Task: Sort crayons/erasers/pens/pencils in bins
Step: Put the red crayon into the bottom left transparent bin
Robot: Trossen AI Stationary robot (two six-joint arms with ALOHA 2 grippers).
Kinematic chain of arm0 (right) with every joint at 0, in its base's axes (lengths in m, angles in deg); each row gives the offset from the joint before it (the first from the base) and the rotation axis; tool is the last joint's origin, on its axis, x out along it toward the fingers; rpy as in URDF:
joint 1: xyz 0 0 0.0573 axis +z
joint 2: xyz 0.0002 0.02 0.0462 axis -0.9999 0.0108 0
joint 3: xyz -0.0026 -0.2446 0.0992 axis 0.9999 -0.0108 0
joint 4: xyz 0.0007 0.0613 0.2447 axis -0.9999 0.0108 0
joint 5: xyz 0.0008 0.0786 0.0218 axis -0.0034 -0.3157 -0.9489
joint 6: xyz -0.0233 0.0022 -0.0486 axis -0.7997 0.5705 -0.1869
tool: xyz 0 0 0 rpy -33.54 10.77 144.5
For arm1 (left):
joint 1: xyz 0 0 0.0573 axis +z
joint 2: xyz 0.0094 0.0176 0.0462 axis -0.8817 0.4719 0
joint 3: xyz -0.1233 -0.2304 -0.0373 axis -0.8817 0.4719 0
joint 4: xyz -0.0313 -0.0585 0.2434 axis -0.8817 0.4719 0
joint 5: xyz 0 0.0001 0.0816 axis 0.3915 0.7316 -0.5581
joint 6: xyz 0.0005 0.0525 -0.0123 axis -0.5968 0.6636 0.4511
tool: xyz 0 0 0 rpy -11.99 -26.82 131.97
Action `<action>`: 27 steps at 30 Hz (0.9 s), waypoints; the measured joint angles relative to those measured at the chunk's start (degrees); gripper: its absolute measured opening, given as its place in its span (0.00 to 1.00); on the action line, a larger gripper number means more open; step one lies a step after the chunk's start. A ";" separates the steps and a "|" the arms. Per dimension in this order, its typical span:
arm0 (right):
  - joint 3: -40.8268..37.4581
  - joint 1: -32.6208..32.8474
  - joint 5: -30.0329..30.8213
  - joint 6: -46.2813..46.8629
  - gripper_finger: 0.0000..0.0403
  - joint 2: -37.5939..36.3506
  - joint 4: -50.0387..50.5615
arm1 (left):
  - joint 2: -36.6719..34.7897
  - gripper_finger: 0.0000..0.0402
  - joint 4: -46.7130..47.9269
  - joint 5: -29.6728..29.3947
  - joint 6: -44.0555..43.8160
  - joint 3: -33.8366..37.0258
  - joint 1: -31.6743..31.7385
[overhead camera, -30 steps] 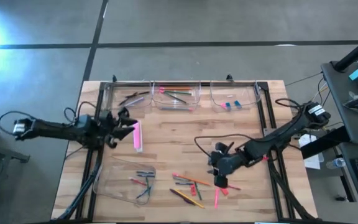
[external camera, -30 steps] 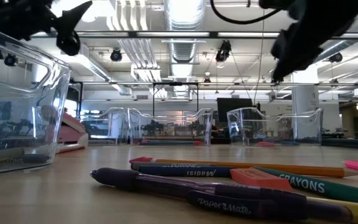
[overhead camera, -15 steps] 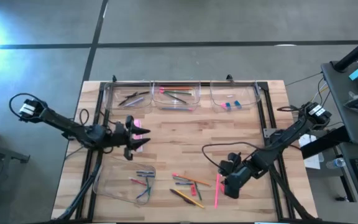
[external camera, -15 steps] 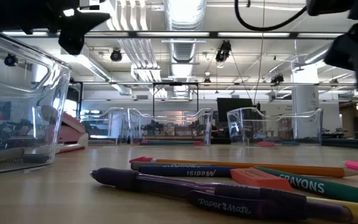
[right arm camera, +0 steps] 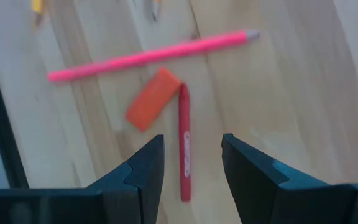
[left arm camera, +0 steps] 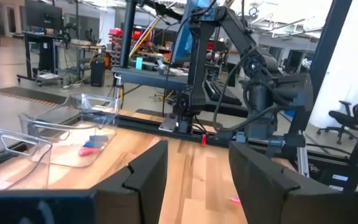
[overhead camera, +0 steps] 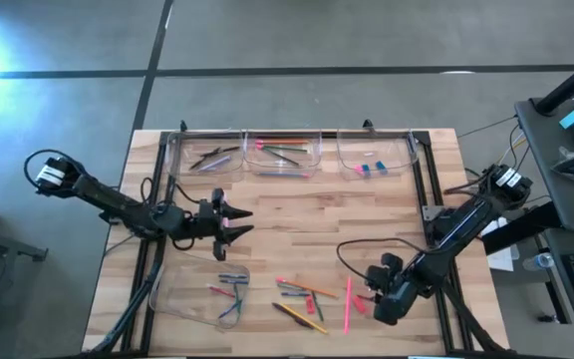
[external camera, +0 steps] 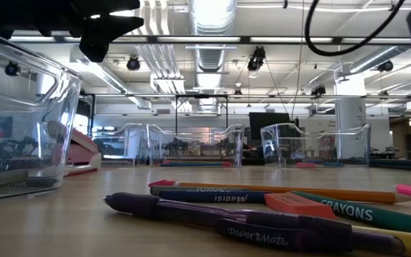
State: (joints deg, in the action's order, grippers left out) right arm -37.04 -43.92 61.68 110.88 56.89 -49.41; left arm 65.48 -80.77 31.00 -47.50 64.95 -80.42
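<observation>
Loose sticks lie on the wood table near its front edge: a pink pencil (overhead camera: 348, 304), an orange pencil (overhead camera: 310, 289), crayons (external camera: 348, 210) and a purple pen (external camera: 227, 218). My right gripper (overhead camera: 379, 309) hovers open just right of them, pointing down. A red crayon (right arm camera: 184, 149) lies below the gap between its fingers, beside an orange-red eraser (right arm camera: 153, 98). My left gripper (overhead camera: 237, 221) stands open above the table's left middle, pointing level toward the right. Three clear bins (overhead camera: 285, 155) line the far edge. A fourth bin (overhead camera: 202, 289) sits near left.
A pink object (overhead camera: 224, 225) lies on the table under my left gripper. The far bins hold dark sticks (overhead camera: 210, 157), mixed sticks (overhead camera: 282, 152) and small erasers (overhead camera: 370, 168). Black rails (overhead camera: 429, 199) run along both table sides. Bare wood (overhead camera: 317, 229) lies in the middle.
My left gripper has swung toward the table's right edge and a little nearer, over the pink object. My right gripper has moved toward the right and near edges and sunk, turning as it went. Nothing on the table has shifted.
</observation>
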 joint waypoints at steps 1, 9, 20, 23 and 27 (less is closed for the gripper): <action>-0.42 0.60 0.00 1.06 0.37 0.02 -0.07 | -0.08 0.39 0.06 0.00 -0.02 0.00 -0.01; -2.64 5.96 1.64 6.56 0.37 0.02 -0.16 | -0.07 0.39 0.00 0.02 -0.43 0.00 -0.02; -2.70 9.77 6.83 9.60 0.37 2.94 -4.01 | -0.08 0.39 -0.16 0.46 -0.45 0.00 -0.02; -2.17 9.82 5.74 9.03 0.37 5.48 -6.40 | -0.04 0.39 -0.15 0.49 -0.51 0.00 -0.06; -1.55 10.04 4.43 9.10 0.37 8.55 -5.76 | -0.04 0.39 -0.29 0.59 -0.64 0.00 -0.19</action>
State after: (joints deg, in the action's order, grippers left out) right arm -38.59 -33.88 66.12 119.98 65.44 -55.17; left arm 65.44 -81.06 31.59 -48.13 64.95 -80.61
